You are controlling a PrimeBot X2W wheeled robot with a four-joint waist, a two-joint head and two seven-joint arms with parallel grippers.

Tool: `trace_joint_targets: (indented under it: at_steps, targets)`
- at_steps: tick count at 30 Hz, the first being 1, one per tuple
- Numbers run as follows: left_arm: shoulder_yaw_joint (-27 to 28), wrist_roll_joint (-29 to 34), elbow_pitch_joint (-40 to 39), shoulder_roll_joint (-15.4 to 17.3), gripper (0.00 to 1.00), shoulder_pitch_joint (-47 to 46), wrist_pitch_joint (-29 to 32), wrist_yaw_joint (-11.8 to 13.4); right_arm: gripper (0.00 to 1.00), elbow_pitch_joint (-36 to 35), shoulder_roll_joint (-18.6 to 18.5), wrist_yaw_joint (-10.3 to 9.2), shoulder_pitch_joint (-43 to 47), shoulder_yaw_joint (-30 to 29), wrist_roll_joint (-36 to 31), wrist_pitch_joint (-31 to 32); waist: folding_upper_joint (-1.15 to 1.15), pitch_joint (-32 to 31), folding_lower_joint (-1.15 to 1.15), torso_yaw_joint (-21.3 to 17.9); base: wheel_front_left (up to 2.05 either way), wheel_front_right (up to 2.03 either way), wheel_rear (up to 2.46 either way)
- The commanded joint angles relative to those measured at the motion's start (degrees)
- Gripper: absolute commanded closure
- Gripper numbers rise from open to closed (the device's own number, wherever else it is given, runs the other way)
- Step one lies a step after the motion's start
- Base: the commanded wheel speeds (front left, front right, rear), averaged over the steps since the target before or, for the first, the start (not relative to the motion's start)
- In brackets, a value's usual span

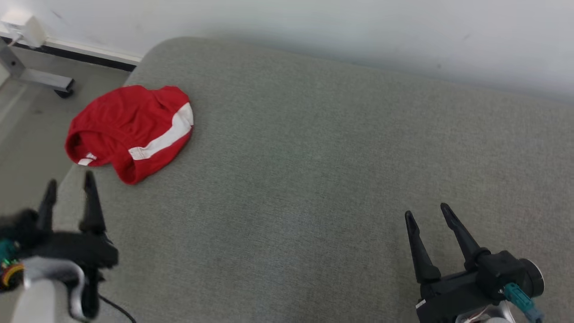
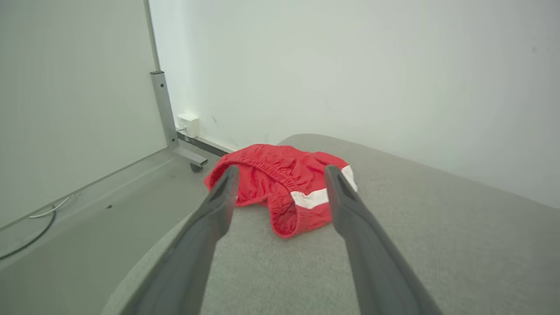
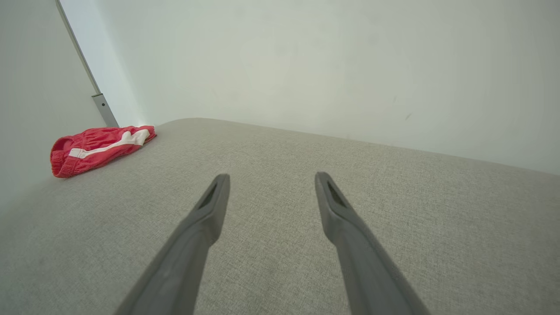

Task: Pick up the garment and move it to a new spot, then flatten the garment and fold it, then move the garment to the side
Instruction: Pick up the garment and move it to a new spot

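Head view first: the grey padded surface [image 1: 314, 179] takes up most of the frame, with the white wall [image 1: 358, 27] running along its far edge and a rounded corner at the far left. Past the left edge is bare floor [image 1: 27, 125] and a metal frame foot [image 1: 40, 78]. Loads of free padding in the middle and on the right. The red garment [image 1: 130, 132] sits crumpled at the far left, right on that left edge. Its long axis runs on a diagonal from near-left to far-right, and the white stripe follows the same line. The left gripper [image 1: 70, 178] hangs just short of it on the near side, fingers spread, holding nothing. The right gripper [image 1: 426, 210] is well apart at the lower right, also spread wide and empty.

Left wrist view: the garment [image 2: 284, 175] shows between the two open fingers [image 2: 218, 205], not touching them. There's a gathered elastic edge across its top and a hemmed opening facing the camera. The floor [image 2: 87, 227] drops away on the left, with a metal post [image 2: 159, 105] and a cable [image 2: 35, 232].

Right wrist view: the right gripper [image 3: 272, 175] is wide open over bare padding [image 3: 393, 218], with the garment [image 3: 98, 146] far off at the left edge, stripe running lengthwise.
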Motion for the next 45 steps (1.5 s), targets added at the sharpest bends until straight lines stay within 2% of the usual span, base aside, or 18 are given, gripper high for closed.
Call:
trace_joint_targets:
  at_steps: [1, 4, 5, 8, 11, 16, 21, 27, 31, 33, 34, 35, 36, 40, 41, 42, 45]
  targets:
    - [1.04, -1.27, 1.82, 1.91, 0.00, -3.65, 2.86, 0.07, 0.00, -0.80, -0.60, -0.16, -1.38, 0.64, -0.15, 0.28, -0.01, 7.44, -0.01, -6.78, 0.00, 0.00, 0.00]
    - [2.58, -3.06, 4.26, 6.65, 0.00, -10.42, 9.35, 0.21, 0.00, -1.98, -0.74, -0.16, -3.20, 2.02, -0.28, 0.34, -0.01, 10.88, -0.01, -10.08, 0.00, 0.00, 0.00]
    - [2.58, -3.06, 4.26, 6.65, 0.00, -10.42, 9.35, 0.21, 0.00, -1.98, -0.74, -0.16, -3.20, 2.02, -0.28, 0.34, -0.01, 10.88, -0.01, -10.08, 0.00, 0.00, 0.00]
    - [5.26, -6.37, 6.68, 10.17, 0.00, -15.38, 16.86, 0.71, 0.00, -2.72, -0.55, -0.16, -4.91, 3.15, -0.22, -0.14, -0.01, 13.84, -0.01, -13.10, 0.00, 0.00, 0.00]
    - [10.06, -13.21, 8.26, 11.51, 0.00, -20.88, 24.95, 2.35, 0.00, -3.10, -0.21, -0.16, -6.82, 4.77, 0.10, -0.68, -0.01, 16.74, -0.01, -15.90, 0.00, 0.00, 0.00]
    - [14.91, -18.22, 10.07, 15.33, 0.00, -25.61, 36.36, 8.10, 0.00, -2.89, 0.22, -0.16, -9.68, 7.91, 0.30, -1.61, -0.01, 20.76, -0.01, -19.91, 0.00, 0.00, 0.00]
    - [15.88, -16.36, 10.95, 19.68, 0.00, -25.27, 42.67, 14.16, 0.00, -2.62, 1.28, -0.16, -11.25, 8.23, 0.69, -2.68, -0.01, 22.99, -0.01, -23.09, 0.00, 0.00, 0.00]
    - [16.33, -16.58, 12.86, 20.51, 0.00, -22.55, 49.38, 18.67, 0.00, -2.32, 1.76, -0.16, -11.65, 7.84, 0.83, -3.36, -0.01, 23.89, -0.01, -24.84, 0.00, 0.00, 0.00]
    - [17.06, -18.37, 14.41, 18.02, 0.00, -20.78, 52.58, 19.99, 0.00, -2.37, 1.84, -0.16, -11.69, 7.51, 0.71, -3.59, -0.01, 23.91, -0.01, -25.01, 0.00, 0.00, 0.00]
    - [16.34, -19.10, 15.90, 16.79, 0.00, -19.61, 55.19, 19.51, 0.00, -2.31, 1.77, -0.16, -11.61, 7.16, 0.49, -3.65, -0.01, 23.62, -0.01, -24.76, 0.00, 0.00, 0.00]
    - [16.04, -19.53, 16.37, 16.25, 0.40, -19.24, 56.02, 19.22, 0.00, -2.31, 1.73, -0.16, -11.50, 7.04, 0.39, -3.66, -0.01, 23.44, -0.01, -24.58, 0.00, 0.00, 0.00]
    - [15.88, -19.87, 16.46, 15.82, 0.64, -19.13, 56.23, 18.63, 0.00, -2.28, 1.61, -0.16, -11.41, 6.97, 0.29, -3.69, -0.01, 23.18, -0.01, -24.31, 0.00, 0.00, 0.00]
    - [15.92, -20.13, 16.27, 15.54, 1.00, -19.11, 55.36, 17.99, 0.00, -2.22, 1.48, -0.16, -11.37, 6.92, 0.28, -3.71, -0.01, 22.88, -0.01, -24.01, 0.00, 0.00, 0.00]
    - [15.28, -19.34, 16.17, 17.19, 1.00, -18.28, 52.67, 15.21, 0.00, -1.80, 1.39, -0.16, -11.24, 7.39, 0.53, -3.69, -0.01, 20.86, -0.01, -22.85, 0.00, 0.00, 0.00]
    - [15.28, -19.34, 16.17, 17.19, 1.00, -18.28, 52.67, 15.21, 0.00, -1.80, 1.39, -0.16, -11.24, 7.39, 0.53, -3.69, -0.01, 20.86, -0.01, -22.85, 0.00, 0.00, 0.00]
    - [14.91, -18.71, 15.46, 18.74, 1.00, -18.46, 51.29, 13.59, 0.00, -1.52, 1.43, -0.16, -11.28, 7.54, 0.73, -3.68, -0.01, 19.71, -0.01, -22.30, 0.00, 0.00, 0.00]
    - [15.12, -19.70, 13.71, 19.83, 1.00, -20.53, 49.19, 10.88, 0.00, -0.80, 1.47, -0.16, -10.92, 7.37, 1.21, -3.76, -0.01, 17.59, -0.01, -21.24, 0.00, 0.00, 0.00]
